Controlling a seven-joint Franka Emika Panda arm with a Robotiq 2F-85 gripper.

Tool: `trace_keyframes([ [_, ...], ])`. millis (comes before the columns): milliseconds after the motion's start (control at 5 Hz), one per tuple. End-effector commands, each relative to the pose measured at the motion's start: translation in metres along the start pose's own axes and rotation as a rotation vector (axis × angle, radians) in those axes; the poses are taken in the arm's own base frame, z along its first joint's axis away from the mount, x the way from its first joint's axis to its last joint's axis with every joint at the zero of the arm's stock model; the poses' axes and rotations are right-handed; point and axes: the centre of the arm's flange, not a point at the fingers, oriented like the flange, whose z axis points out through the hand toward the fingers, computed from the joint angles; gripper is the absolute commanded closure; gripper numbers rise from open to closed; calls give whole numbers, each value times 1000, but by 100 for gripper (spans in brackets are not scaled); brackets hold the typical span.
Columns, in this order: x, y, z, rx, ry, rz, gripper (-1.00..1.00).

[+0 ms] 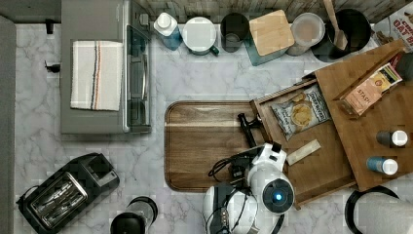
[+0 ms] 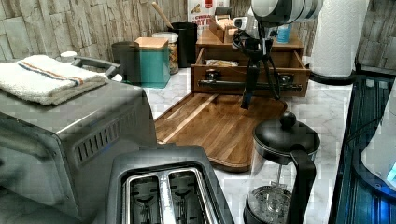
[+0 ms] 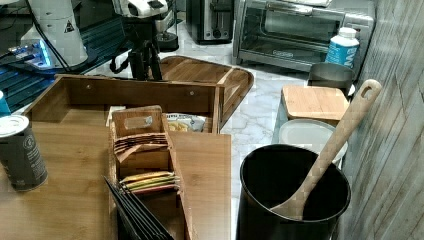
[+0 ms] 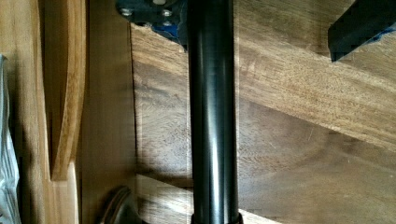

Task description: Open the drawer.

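Note:
The brown wooden drawer [image 1: 316,161] stands pulled out from its cabinet [image 1: 384,112] over the dark serving board [image 1: 204,146]. A chip bag [image 1: 301,113] and a pale flat packet [image 1: 303,151] lie inside it. Its black bar handle [image 4: 212,121] runs across the drawer front [image 2: 250,74]. My gripper [image 4: 259,28] straddles that bar, open: one finger [image 4: 156,14] sits close beside the bar and the other finger [image 4: 359,28] stands well away from it. The gripper [image 1: 253,145] hangs over the handle [image 1: 247,127] from the white arm, and in the left view the gripper [image 2: 250,95] reaches below the bar [image 2: 224,84].
A grey toaster oven [image 1: 104,68] with a folded towel [image 1: 96,74] is at the top view's left, a black toaster [image 1: 65,190] below it. A French press [image 2: 280,158] and paper towel roll [image 2: 338,37] stand near the board. Jars and a utensil pot [image 3: 292,195] line the wall.

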Motion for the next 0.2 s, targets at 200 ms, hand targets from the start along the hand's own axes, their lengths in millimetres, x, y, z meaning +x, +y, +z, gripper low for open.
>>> trace_keyframes([
  [200, -1, -94, 15, 74, -91, -225, -100],
])
